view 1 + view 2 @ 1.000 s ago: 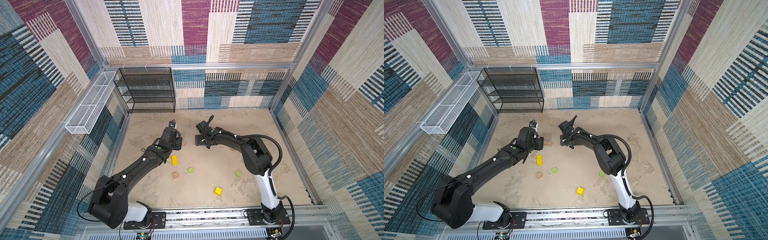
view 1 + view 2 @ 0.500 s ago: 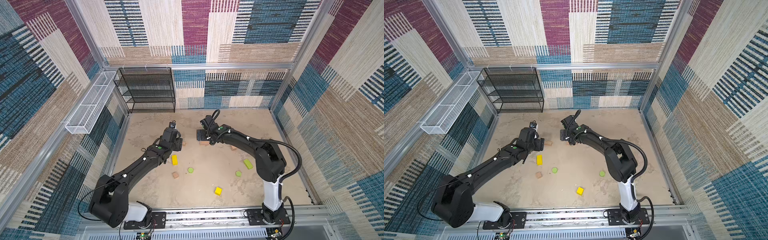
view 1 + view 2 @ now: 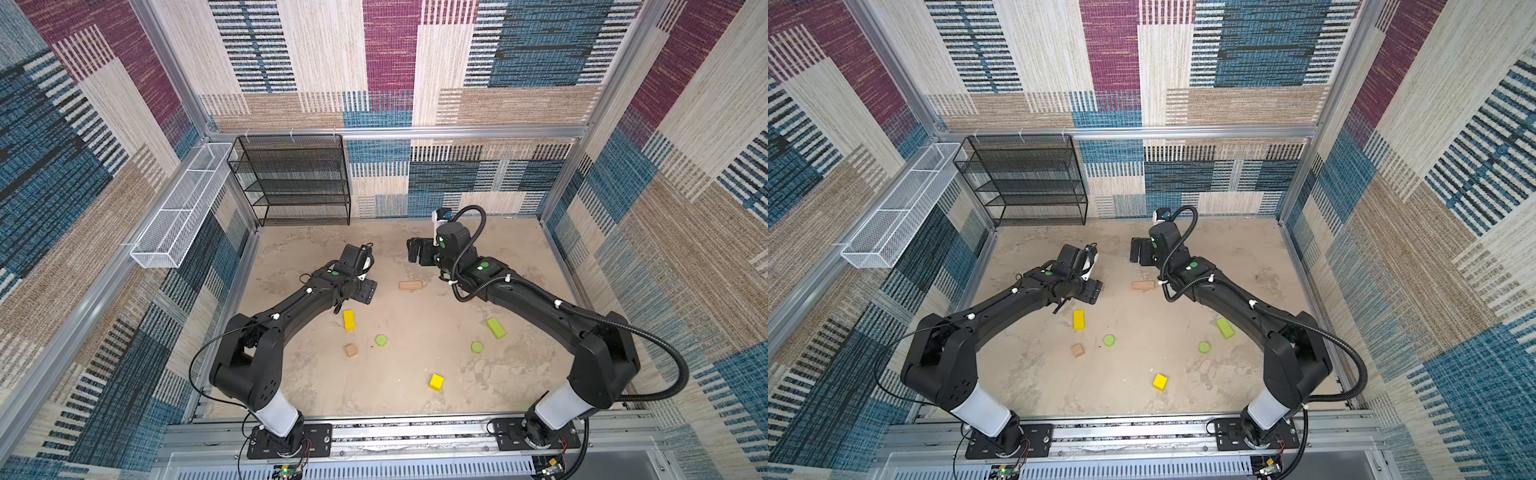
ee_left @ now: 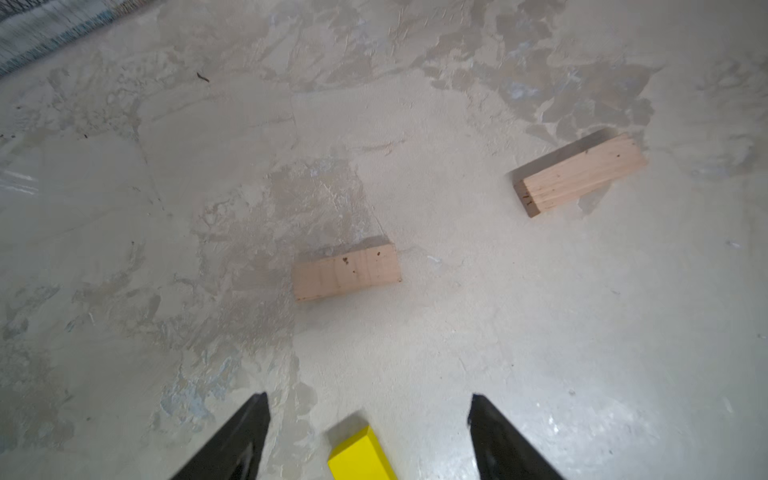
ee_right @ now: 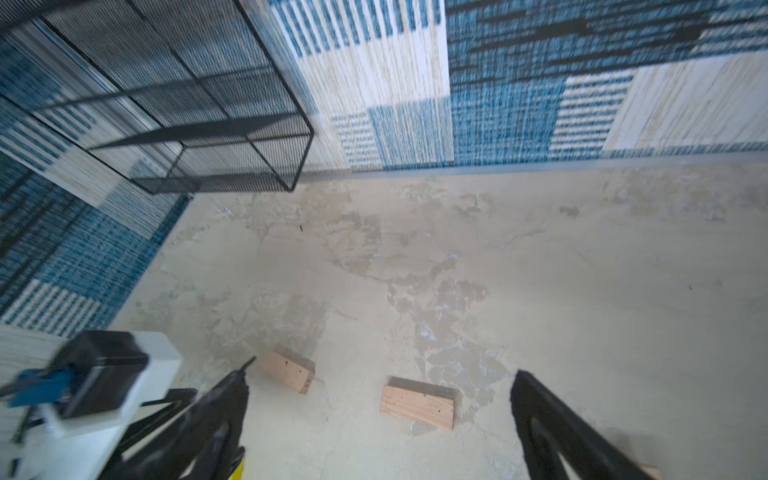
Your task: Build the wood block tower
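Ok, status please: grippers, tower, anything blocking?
Left gripper open, empty. Right gripper open, empty. Blocks lie scattered, none stacked. Nothing in the way.

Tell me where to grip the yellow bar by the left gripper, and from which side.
Take the yellow bar at mid-length across its two long sides, coming straight down. It lies flat, so probably only the narrow width suits the jaws. The tan cube and nearby green disc lie apart from it, leaving both sides free. The open left gripper is nearest.

Bright, even light — soft shadows (right wrist blurred)
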